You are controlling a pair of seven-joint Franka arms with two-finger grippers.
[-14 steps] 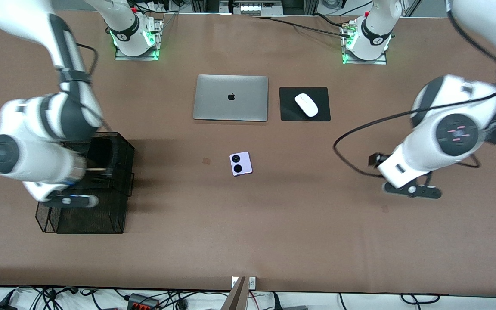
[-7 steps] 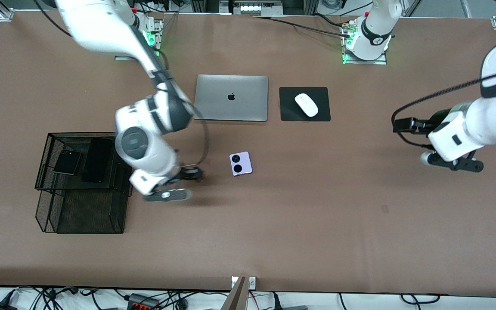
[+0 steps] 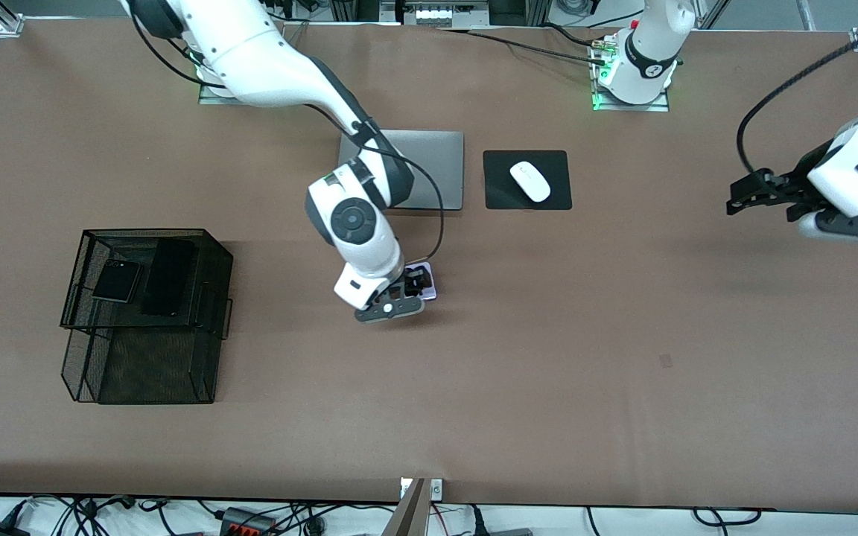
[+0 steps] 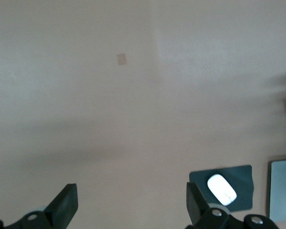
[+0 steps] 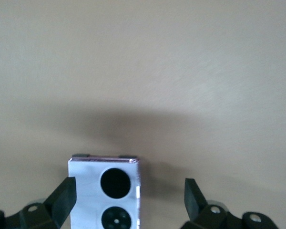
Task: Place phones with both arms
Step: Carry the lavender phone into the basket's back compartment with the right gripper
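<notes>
The pale lilac-white flip phone [image 3: 431, 287] lies on the brown table, mostly covered by my right gripper [image 3: 408, 289]. In the right wrist view the phone [image 5: 105, 191] sits between my open fingers, close to one fingertip [image 5: 62, 195]; my right gripper [image 5: 128, 200] is not touching it. The slim black slab [image 3: 168, 275] and the black flip phone [image 3: 116, 281] lie in the black mesh tray [image 3: 209, 246]. My left gripper [image 3: 742, 199] hangs open and empty over bare table at the left arm's end; it also shows in the left wrist view [image 4: 131, 205].
A silver laptop [image 3: 436, 167] and a white mouse [image 3: 530, 181] on a black mat [image 3: 559, 197] lie farther from the front camera than the lilac phone. The mesh tray stands toward the right arm's end, with a lower mesh shelf [image 3: 146, 372] nearer the camera.
My right arm swung from the mesh tray across to the lilac phone and came down around it. My left arm drew back toward its own end of the table.
</notes>
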